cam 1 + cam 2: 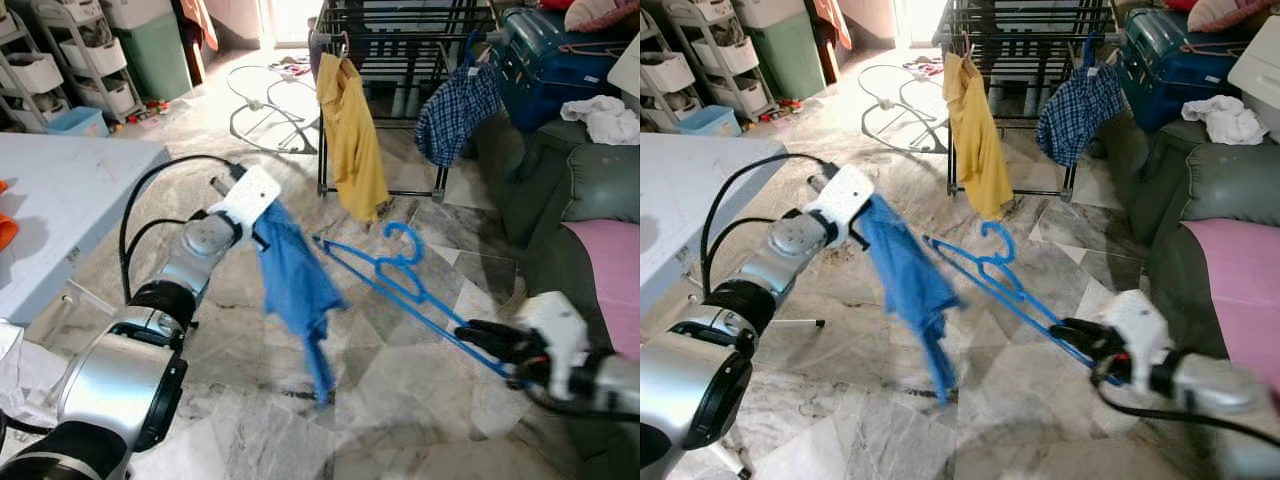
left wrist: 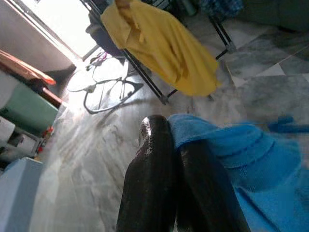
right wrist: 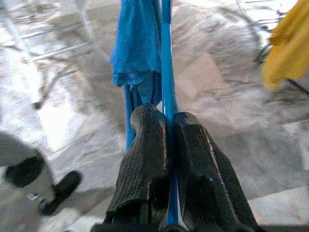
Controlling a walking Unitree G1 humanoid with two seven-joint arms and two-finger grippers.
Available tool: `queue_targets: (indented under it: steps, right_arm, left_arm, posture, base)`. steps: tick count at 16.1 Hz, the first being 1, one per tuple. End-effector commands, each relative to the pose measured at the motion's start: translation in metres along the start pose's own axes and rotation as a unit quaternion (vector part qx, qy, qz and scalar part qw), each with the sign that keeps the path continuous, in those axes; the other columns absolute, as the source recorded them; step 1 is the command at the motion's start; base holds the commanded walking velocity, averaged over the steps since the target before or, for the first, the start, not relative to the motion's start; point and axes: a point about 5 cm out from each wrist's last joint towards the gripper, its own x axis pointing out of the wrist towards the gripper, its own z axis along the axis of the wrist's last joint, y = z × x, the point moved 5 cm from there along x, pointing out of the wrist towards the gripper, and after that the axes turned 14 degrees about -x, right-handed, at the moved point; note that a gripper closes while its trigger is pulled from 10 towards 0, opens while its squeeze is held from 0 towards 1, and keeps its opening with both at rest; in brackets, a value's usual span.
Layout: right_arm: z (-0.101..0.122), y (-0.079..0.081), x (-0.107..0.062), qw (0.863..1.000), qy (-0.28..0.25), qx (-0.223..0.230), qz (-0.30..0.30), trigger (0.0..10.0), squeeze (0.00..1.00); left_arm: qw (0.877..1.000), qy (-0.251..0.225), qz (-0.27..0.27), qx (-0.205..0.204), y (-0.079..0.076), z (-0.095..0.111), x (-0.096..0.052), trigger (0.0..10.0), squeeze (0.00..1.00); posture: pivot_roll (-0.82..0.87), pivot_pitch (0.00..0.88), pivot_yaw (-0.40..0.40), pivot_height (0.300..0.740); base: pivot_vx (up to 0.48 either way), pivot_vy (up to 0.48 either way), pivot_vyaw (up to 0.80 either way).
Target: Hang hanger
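Strong daylight comes from the doorway (image 1: 285, 20) at the far end and burns out to white there. It makes glare on the marble floor (image 1: 250, 110) near it. The blue cloth (image 1: 295, 285) is smeared by motion blur. In the wrist views the black fingers (image 2: 154, 179) are close.

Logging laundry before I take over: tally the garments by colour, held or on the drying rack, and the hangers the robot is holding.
Blue garment, in the left gripper: 1
Yellow garment, on the drying rack: 1
Blue checked garment, on the rack: 1
Blue hanger, in the right gripper: 1
Total: 4
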Motion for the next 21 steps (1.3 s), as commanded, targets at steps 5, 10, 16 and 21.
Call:
queue_targets:
  steps: [5,10,16,21]
  right_arm:
    - [0.018,0.016,-0.001,0.997,-0.021,0.014,0.067,10.0,0.00]
    - [0.028,0.021,0.023,0.997,-0.047,0.012,0.065,10.0,0.00]
    - [0.054,-0.008,0.022,0.996,-0.082,-0.022,0.016,10.0,0.00]
    - [0.049,-0.009,0.022,0.997,-0.075,-0.021,0.011,10.0,0.00]
  left_arm:
    - [1.000,0.001,0.008,-0.023,0.007,0.000,-0.001,10.0,0.00]
    - [0.997,-0.014,-0.054,-0.059,-0.016,0.010,0.003,10.0,0.00]
    - [0.998,0.011,0.035,-0.044,0.024,0.001,-0.004,10.0,0.00]
    - [0.992,-0.001,0.084,-0.090,0.041,0.001,-0.008,10.0,0.00]
  posture:
    - [-0.29,0.044,0.062,0.740]
    - [-0.28,0.053,0.078,0.740]
    - [-0.27,0.055,0.082,0.740]
    - [-0.27,0.056,0.082,0.740]
  base:
    - [0.000,0.000,0.00]
    - [0.000,0.000,0.00]
    - [0.000,0.000,0.00]
    - [0.000,0.000,0.00]
